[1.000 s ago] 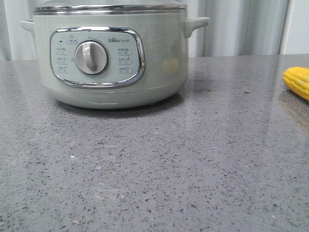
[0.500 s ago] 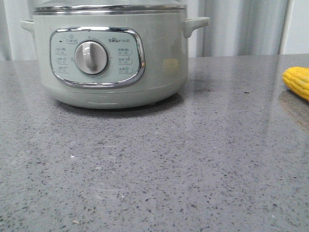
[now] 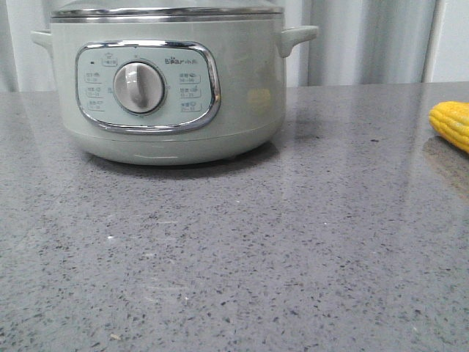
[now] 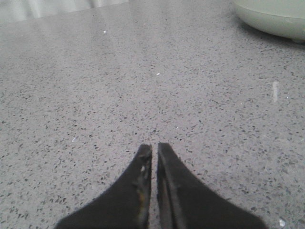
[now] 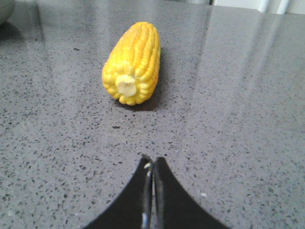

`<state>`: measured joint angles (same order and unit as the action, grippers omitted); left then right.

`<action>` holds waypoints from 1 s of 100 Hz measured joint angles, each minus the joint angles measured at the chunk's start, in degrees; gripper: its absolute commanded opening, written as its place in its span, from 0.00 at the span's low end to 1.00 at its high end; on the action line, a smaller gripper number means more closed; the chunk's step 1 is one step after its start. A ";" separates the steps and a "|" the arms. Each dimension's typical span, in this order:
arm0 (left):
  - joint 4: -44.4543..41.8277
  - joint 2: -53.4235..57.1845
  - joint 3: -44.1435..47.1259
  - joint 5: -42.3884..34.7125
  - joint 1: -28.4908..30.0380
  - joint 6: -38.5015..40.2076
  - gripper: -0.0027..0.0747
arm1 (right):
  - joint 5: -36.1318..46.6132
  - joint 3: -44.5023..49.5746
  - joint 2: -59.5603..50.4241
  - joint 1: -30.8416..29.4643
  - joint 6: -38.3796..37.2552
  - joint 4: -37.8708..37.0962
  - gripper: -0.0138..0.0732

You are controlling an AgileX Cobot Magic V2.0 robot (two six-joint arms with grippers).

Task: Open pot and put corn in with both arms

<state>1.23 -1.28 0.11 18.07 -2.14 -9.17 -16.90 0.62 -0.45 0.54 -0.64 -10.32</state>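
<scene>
The pale sage-green pot (image 3: 172, 88) stands at the back left of the grey counter, its lid on under a steel rim and its dial panel facing me. Its base edge shows in the left wrist view (image 4: 271, 19). The yellow corn (image 3: 451, 125) lies at the far right edge of the front view. In the right wrist view the corn (image 5: 133, 62) lies on the counter, its cut end toward my right gripper (image 5: 153, 160), which is shut and empty a short way from it. My left gripper (image 4: 154, 146) is shut and empty over bare counter, away from the pot.
The speckled grey counter (image 3: 242, 249) stretches in front of the pot. A pale curtain (image 3: 366, 40) hangs behind the counter's far edge. Neither arm shows in the front view.
</scene>
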 measured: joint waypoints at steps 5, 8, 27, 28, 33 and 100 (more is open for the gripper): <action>0.00 0.00 0.00 0.00 0.00 0.00 0.01 | 0.99 0.00 0.00 0.00 0.00 0.00 0.08; 0.00 0.00 0.00 0.00 0.00 0.00 0.01 | 1.86 0.00 0.00 0.00 0.00 0.00 0.08; 1.26 0.00 0.00 -0.74 0.00 0.00 0.01 | 14.78 0.00 0.00 0.00 0.00 3.86 0.08; 1.60 0.00 0.00 -0.88 0.00 0.00 0.01 | 15.29 0.00 0.00 0.00 0.00 4.77 0.08; 5.43 0.00 0.00 -2.84 0.00 0.00 0.01 | 18.69 0.00 0.00 0.00 0.00 8.28 0.08; 34.45 -1.84 -8.06 -21.43 0.00 0.00 0.01 | 5.92 -17.86 2.61 0.00 -0.13 19.97 0.08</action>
<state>35.67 -3.12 -7.96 -3.35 -2.14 -9.17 -10.99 -17.24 2.16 0.54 -0.77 9.65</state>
